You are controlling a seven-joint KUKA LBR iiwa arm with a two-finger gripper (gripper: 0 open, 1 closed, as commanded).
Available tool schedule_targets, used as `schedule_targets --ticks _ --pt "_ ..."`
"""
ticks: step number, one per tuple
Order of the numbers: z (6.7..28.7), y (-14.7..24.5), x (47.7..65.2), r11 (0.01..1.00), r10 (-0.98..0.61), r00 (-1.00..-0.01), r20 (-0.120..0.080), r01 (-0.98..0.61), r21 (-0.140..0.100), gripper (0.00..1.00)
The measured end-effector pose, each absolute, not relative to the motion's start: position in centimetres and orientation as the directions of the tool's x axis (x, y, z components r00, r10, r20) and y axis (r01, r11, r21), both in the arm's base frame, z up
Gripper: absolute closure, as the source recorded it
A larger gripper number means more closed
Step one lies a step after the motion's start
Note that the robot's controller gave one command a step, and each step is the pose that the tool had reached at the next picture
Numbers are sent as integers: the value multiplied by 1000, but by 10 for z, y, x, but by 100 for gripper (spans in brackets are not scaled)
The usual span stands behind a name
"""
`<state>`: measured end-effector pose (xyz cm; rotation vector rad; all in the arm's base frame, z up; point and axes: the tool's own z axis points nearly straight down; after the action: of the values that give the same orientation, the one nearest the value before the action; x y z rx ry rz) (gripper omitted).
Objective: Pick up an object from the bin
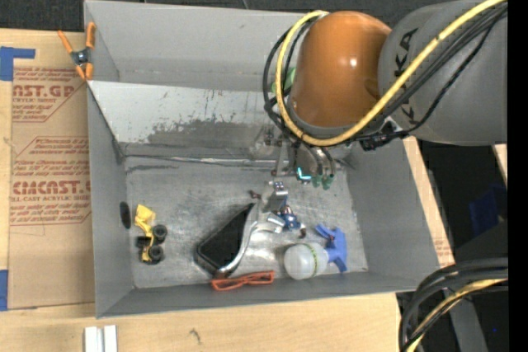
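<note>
Up and to the right of the gripper [279, 198], the grey arm [450, 74] bears dark capitals of which "KA" can be read. Far to the gripper's left, a sheet of cardboard [41, 202] carries red print: "CAST.GP" in large letters, farther down "CAST." again, and under it a small line with "CAST ACRYLIC". The other small red lines are too fine to read.

Even light, glare on orange cover [340, 70]
</note>
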<state>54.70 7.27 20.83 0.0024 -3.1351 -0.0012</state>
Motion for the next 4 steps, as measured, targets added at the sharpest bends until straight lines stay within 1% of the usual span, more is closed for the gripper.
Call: schedule_targets --ticks 1,2,3,4 --pt "212 72 549 1000 -1 -1000 -1 -1 1 0" --pt "180 74 542 999 -52 -999 -10 -52 1 0" --pt "84 64 519 989 -145 -989 -34 -145 -4 100" --pt "84 64 520 989 -145 -989 -34 -145 -4 100"
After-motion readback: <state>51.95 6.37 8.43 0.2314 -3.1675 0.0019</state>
